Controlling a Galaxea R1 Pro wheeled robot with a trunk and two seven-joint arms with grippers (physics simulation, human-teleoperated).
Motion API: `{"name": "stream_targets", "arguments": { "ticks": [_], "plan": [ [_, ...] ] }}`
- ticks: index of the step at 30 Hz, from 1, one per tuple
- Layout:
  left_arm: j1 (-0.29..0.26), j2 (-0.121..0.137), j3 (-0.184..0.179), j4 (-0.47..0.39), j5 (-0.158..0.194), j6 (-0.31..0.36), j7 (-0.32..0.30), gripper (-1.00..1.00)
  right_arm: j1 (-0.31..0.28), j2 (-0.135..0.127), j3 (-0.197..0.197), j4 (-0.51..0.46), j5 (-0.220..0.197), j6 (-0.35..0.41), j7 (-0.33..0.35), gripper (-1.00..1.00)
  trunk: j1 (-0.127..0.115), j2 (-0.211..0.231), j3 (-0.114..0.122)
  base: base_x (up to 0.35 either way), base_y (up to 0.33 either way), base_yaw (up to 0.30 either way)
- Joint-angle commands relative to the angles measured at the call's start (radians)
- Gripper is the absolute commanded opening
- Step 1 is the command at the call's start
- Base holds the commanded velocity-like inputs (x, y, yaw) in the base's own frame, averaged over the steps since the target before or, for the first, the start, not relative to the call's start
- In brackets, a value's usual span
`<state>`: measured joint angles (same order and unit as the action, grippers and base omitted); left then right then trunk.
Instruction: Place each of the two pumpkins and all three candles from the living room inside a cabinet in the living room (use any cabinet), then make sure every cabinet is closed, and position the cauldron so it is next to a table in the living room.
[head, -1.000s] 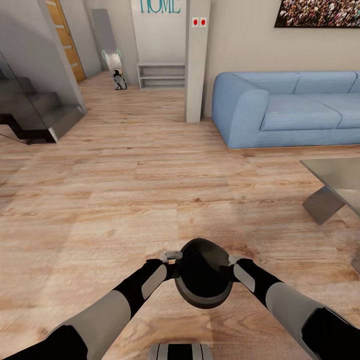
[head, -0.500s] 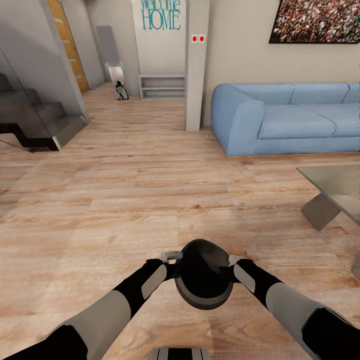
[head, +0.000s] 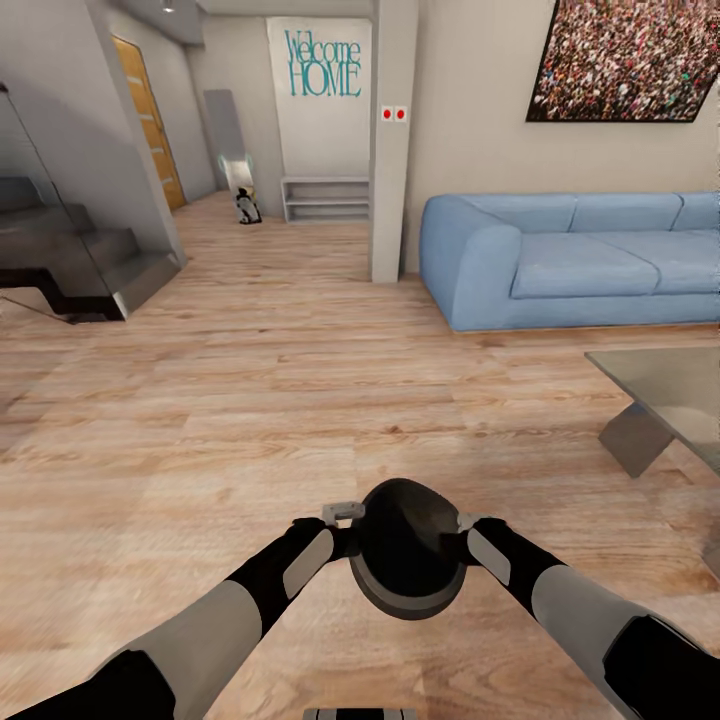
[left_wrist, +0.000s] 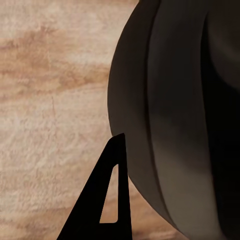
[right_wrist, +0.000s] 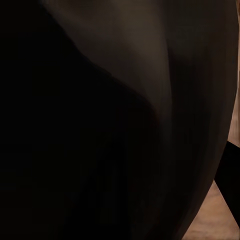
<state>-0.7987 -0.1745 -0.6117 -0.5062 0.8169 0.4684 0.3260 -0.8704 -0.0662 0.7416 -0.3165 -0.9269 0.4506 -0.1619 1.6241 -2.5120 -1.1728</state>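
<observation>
I have both arms stretched forward and angled inward, the left gripper (head: 343, 522) and right gripper (head: 468, 522) pressed against opposite sides of the cauldron (head: 405, 545).

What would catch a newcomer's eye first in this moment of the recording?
The black cauldron stands out, held low in front of the robot between its two arms, with the left gripper and right gripper at opposite sides of it above the wood floor. Next comes the blue sofa against the far wall on the right, with a corner of the grey table at the right edge.
</observation>
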Motion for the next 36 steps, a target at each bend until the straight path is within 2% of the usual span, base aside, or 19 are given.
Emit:
{"name": "stream_targets", "arguments": {
  "ticks": [1,28,36],
  "plan": [
    [-0.001,0.000,-0.005,0.000,0.007,0.002,0.010,-1.00,-0.001,-0.001,-0.001,-0.005,-0.014,0.002,-0.008,-1.00,-0.001,0.000,0.003,0.000,0.000,0.000],
    [-0.001,0.000,-0.003,0.001,0.007,0.006,0.010,-1.00,-0.001,0.000,-0.001,-0.006,-0.013,0.007,-0.008,-1.00,-0.013,0.006,0.108,0.000,0.000,0.000],
    [-0.001,0.000,-0.002,0.000,0.007,0.006,0.010,-1.00,-0.001,0.000,-0.001,-0.006,-0.013,0.007,-0.008,-1.00,-0.013,0.006,0.114,0.000,0.000,-0.145]
  ]
}}
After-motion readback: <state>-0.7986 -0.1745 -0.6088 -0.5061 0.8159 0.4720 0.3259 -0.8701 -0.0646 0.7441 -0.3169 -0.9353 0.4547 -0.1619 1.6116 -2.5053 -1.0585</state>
